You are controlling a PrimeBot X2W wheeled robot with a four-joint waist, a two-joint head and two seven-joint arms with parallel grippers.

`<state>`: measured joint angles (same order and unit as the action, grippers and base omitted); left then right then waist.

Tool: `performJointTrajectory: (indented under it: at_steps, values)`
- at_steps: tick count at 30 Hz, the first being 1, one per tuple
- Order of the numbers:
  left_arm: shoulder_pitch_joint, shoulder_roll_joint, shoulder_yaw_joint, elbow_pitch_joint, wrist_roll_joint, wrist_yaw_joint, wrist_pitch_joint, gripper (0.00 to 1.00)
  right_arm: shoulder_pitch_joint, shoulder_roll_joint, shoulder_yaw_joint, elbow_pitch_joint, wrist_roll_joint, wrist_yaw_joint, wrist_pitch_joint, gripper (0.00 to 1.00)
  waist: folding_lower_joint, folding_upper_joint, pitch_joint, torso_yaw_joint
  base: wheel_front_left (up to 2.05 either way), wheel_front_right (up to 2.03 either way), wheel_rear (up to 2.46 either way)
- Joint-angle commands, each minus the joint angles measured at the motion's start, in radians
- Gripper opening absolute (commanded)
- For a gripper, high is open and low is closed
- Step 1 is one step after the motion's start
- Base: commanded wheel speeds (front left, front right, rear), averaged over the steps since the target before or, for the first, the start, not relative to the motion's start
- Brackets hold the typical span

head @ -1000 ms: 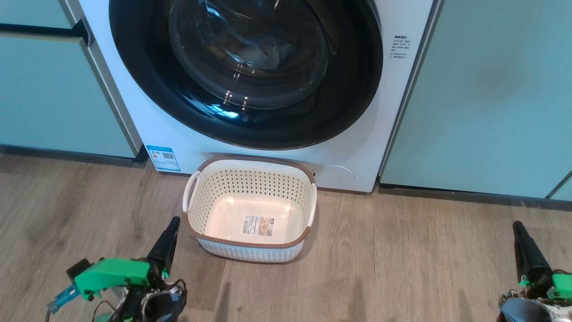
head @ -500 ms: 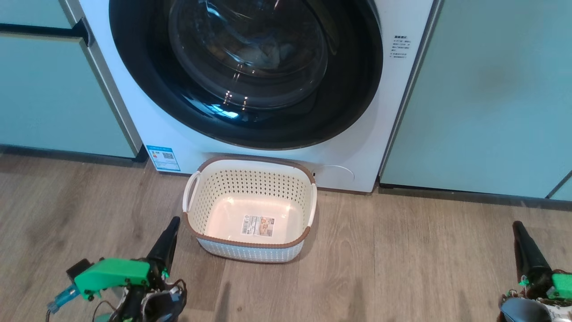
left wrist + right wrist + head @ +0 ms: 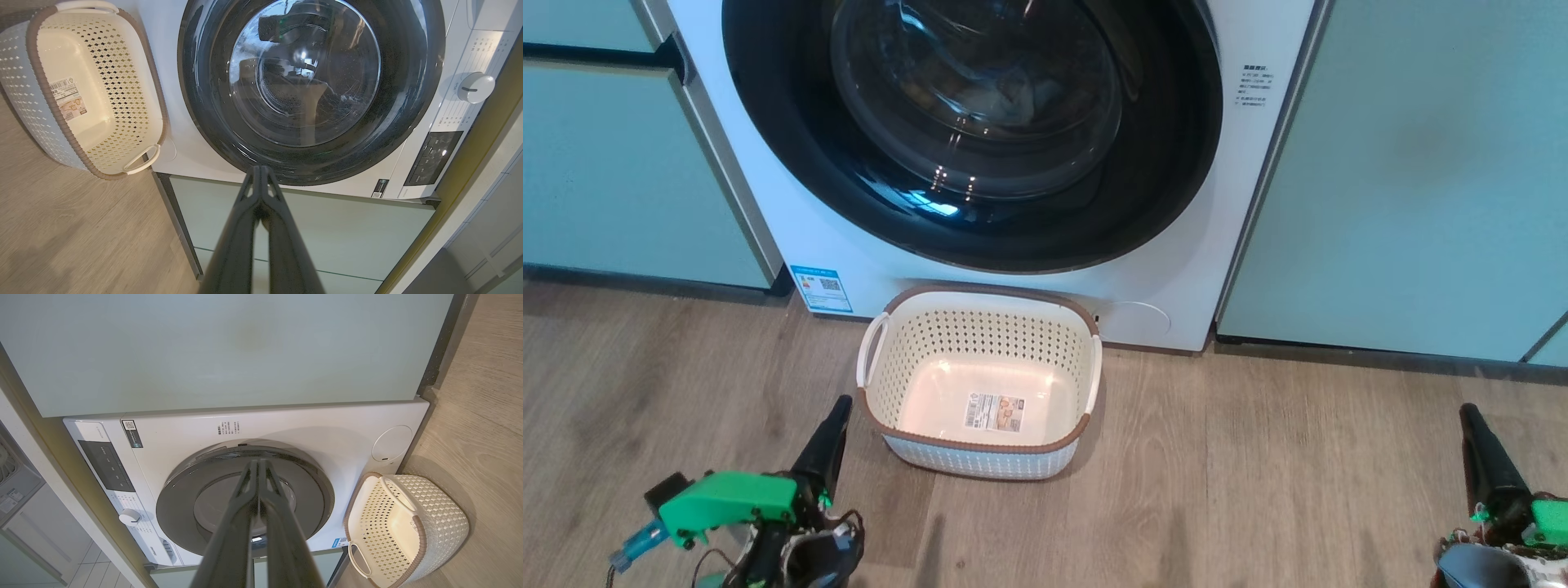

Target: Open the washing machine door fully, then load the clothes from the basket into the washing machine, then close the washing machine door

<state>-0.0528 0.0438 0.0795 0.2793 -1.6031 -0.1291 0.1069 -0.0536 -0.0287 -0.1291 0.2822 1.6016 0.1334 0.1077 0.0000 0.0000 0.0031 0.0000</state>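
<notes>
Two grippers pressed shut, door closed

The top of the washing machine door (image 3: 972,233) is cut off at the head view's edge; it sits closed on the washing machine (image 3: 1176,278). Behind its glass the clothes (image 3: 1013,96) are a dim pale heap with a bluish patch, hard to make out. The basket (image 3: 980,445) stands just before the machine, a label (image 3: 994,412) on its base. The left gripper (image 3: 841,406) and right gripper (image 3: 1468,411) have fingers pressed together, holding nothing.
</notes>
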Motion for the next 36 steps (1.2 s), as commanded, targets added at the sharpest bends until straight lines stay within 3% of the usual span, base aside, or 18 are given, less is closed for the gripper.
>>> performJointTrajectory:
  at_steps: [1, 36]
  values:
    - [-0.055, 0.006, 0.034, -0.034, -0.005, -0.002, 0.006, 0.0, -0.054, -0.022, 0.016, -0.037, 0.007, -0.003, 0.005, 0.0, 0.0, 0.0, 0.0, 0.0, 0.0, 0.0, 0.0]
    - [-0.055, 0.006, 0.034, -0.034, -0.006, -0.002, 0.006, 0.0, -0.054, -0.022, 0.016, -0.037, 0.007, -0.003, 0.005, 0.0, 0.0, 0.0, 0.0, 0.0, 0.0, 0.0, 0.0]
